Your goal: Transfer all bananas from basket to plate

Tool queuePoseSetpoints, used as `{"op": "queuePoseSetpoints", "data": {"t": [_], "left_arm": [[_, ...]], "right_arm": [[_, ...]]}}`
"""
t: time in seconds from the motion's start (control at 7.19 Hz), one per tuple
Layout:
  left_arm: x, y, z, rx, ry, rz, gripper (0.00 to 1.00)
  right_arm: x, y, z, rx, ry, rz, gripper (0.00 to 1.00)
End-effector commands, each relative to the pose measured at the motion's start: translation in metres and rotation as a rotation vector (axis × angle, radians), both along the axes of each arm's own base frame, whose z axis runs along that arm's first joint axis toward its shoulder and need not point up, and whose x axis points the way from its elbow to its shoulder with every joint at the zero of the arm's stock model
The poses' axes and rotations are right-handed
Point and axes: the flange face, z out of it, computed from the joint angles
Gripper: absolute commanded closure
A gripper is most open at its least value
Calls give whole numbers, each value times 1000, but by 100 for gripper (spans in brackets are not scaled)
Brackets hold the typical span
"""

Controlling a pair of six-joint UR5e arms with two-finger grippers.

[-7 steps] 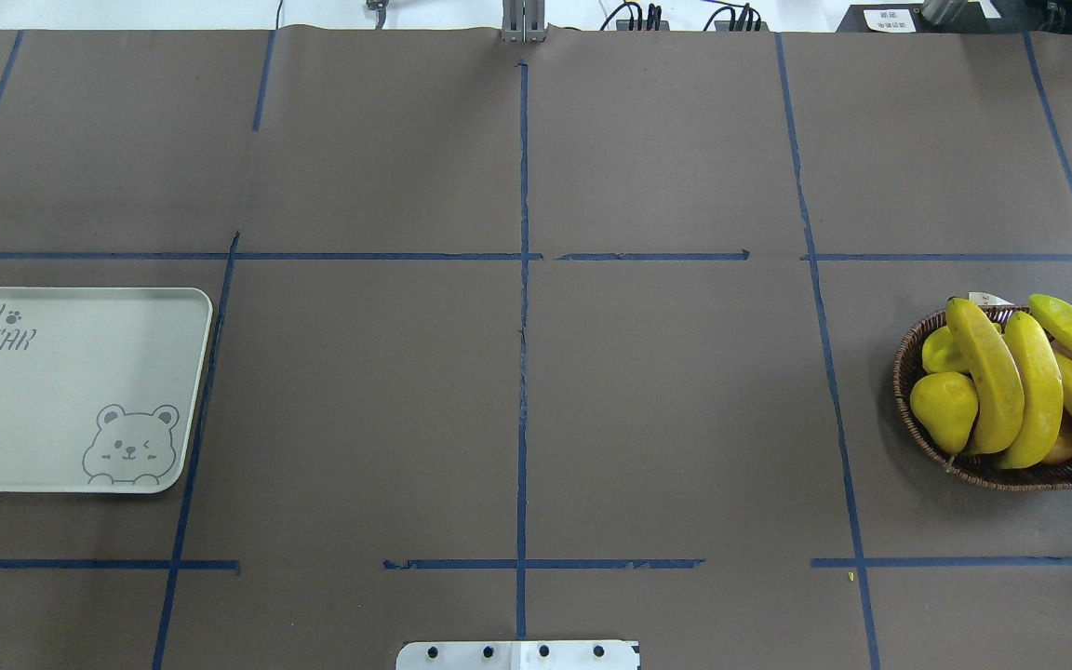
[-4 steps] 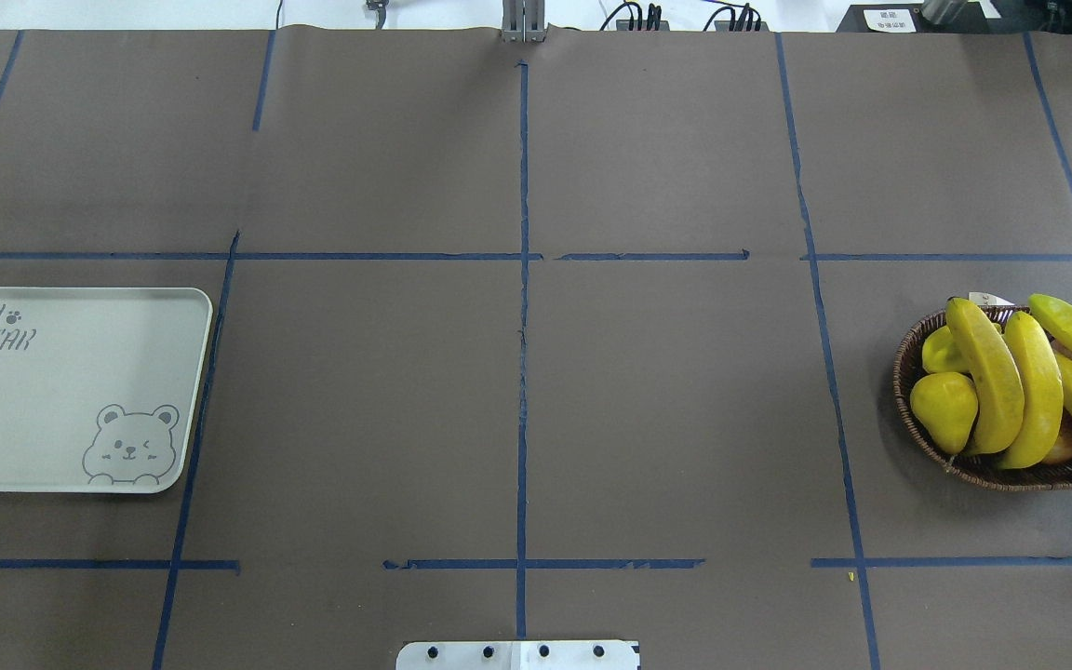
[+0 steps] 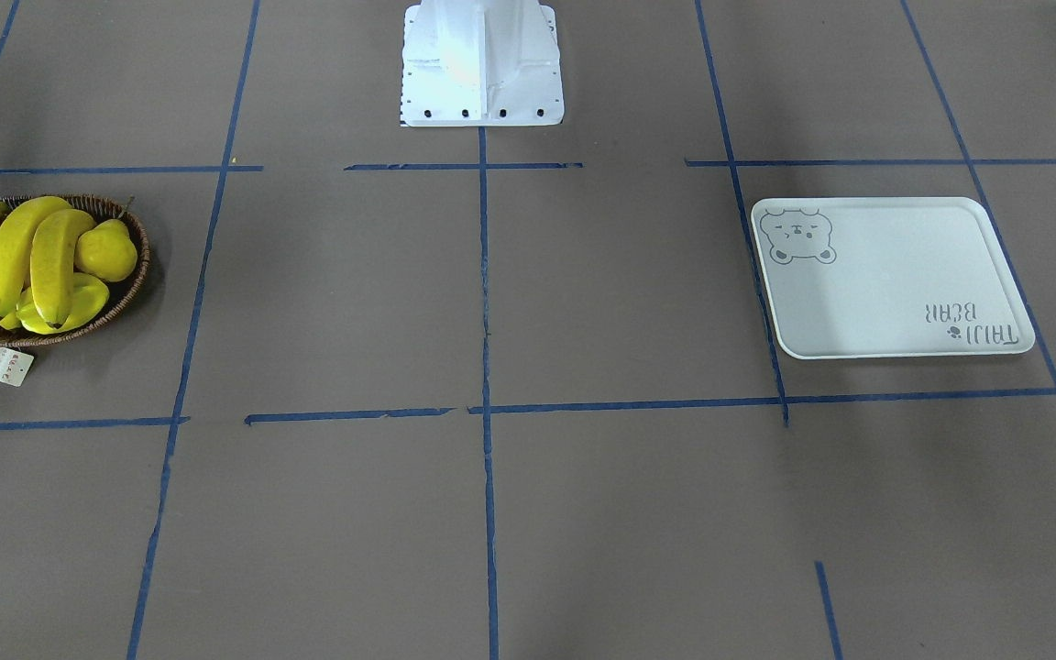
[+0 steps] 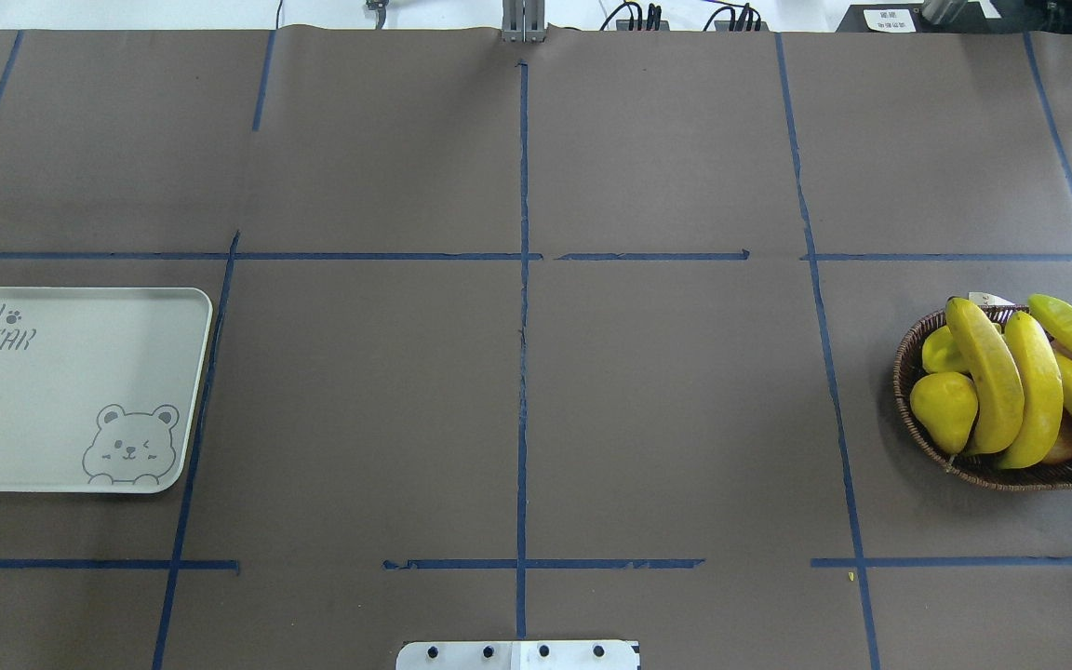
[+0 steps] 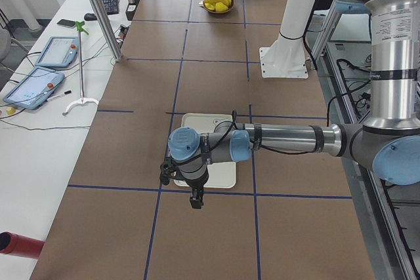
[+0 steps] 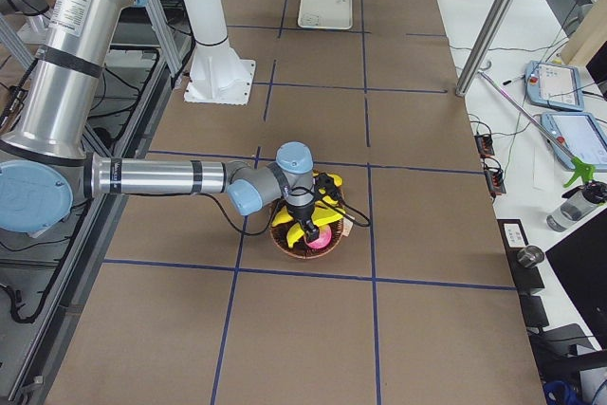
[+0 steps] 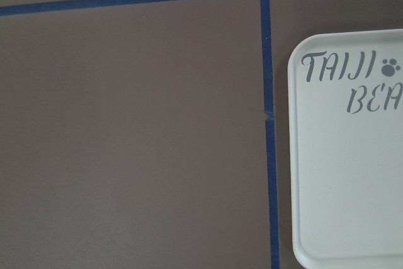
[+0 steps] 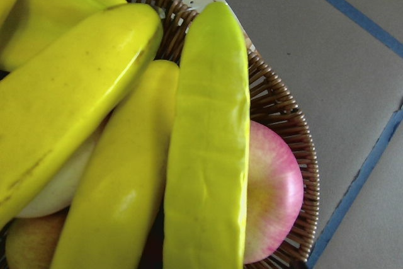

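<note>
Several yellow bananas [image 4: 992, 377] lie in the dark woven basket [image 4: 913, 358] at the table's right end, also seen as bananas [image 3: 10, 252] in the basket [image 3: 129, 284]. My right gripper [image 6: 309, 231] hangs directly over them; I cannot tell whether it is open or shut. Its wrist camera looks down close on a greenish banana [image 8: 208, 149]. The pale plate [image 4: 61, 391] with the bear drawing lies bare at the left end. My left gripper [image 5: 195, 200] hovers just beyond the plate [image 5: 226, 175]; its state cannot be told.
A yellow pear [image 4: 944, 409] and a ridged starfruit [image 4: 944, 352] share the basket, with a pink apple [image 8: 271, 193] under the bananas. A paper tag [image 3: 2, 366] lies beside the basket. The white robot base [image 3: 482, 64] stands at the table's near edge.
A dark sliver at the overhead view's right edge, over the outermost banana, has shifted slightly. Bananas, basket and plate have not moved.
</note>
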Motion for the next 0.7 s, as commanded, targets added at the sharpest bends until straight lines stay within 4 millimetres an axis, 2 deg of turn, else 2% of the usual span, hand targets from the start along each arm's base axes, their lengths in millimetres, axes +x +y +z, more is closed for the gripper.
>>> {"op": "queuePoseSetpoints", "data": {"t": [0.0,0.14,0.28,0.42,0.56], "left_arm": [[0,0,0,0,-1,0,0],[0,0,0,0,0,0,0],[0,0,0,0,0,0,0],[0,0,0,0,0,0,0],[1,-2,-4,12,-1,3,0]], "right_arm": [[-3,-3,-4,6,-10,-5,84],[-4,-4,-6,6,-16,-3,93],[-3,-5,-9,10,-19,-5,96],[5,-5,-10,9,-23,12,97],[28,-9,-15,4,-51,55,97]]}}
